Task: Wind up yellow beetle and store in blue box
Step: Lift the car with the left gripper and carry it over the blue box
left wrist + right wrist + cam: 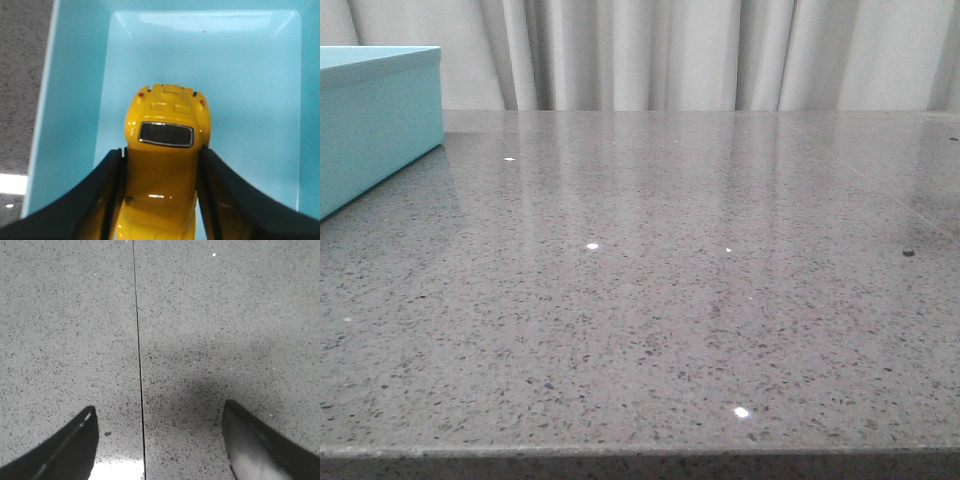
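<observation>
At the far left of the front view, the blue box (375,125) is seen standing on the grey speckled bench (670,300), with only part of its side and paler top edge inside the frame. The remainder of the bench surface is backed by pale curtains (720,50). No arm is shown in the front view.

In the left wrist view, the left tool (161,195) is shown closed on the yellow beetle (165,150). The car body is clamped between the two black fingers (85,200), one at each flank. The dark window and the small red lamps are directed toward the camera. The beetle is held above the open interior of the blue box (250,100); contact with the box floor cannot be determined.

In the right wrist view, the right tool (160,445) is shown open, with its fingers (255,445) spread well apart and nothing between them. A thin dark seam (138,350) in the bench (225,315) is visible beneath it.
</observation>
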Action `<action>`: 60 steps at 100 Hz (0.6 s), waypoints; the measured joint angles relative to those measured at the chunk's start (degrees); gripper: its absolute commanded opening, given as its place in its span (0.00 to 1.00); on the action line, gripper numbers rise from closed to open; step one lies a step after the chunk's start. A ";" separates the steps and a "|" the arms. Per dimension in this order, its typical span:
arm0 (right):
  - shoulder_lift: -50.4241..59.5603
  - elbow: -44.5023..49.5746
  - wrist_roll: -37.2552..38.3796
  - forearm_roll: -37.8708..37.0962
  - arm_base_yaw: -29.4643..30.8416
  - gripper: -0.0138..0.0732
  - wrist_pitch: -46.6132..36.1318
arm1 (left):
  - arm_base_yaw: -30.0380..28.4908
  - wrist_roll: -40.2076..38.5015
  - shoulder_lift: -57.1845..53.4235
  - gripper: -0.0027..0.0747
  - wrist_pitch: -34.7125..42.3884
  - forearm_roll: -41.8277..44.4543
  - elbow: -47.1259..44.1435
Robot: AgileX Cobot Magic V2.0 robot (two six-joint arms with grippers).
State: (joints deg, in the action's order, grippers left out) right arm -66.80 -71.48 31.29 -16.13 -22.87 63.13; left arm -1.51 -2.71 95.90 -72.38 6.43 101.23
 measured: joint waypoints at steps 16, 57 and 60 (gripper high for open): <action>0.00 0.00 0.00 0.00 0.00 0.76 0.00 | -0.05 0.00 4.70 0.19 0.20 -1.84 -0.12; 0.00 0.00 0.00 0.00 0.00 0.76 -0.73 | -0.05 0.00 11.22 0.27 0.72 -2.32 -0.12; 0.00 0.00 0.00 0.00 0.00 0.76 -0.82 | -0.05 0.00 11.22 0.30 0.82 -2.32 -0.12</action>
State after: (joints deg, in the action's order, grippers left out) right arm -66.80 -71.48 31.29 -16.13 -22.87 62.31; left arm -1.56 -2.71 107.12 -71.56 4.11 101.11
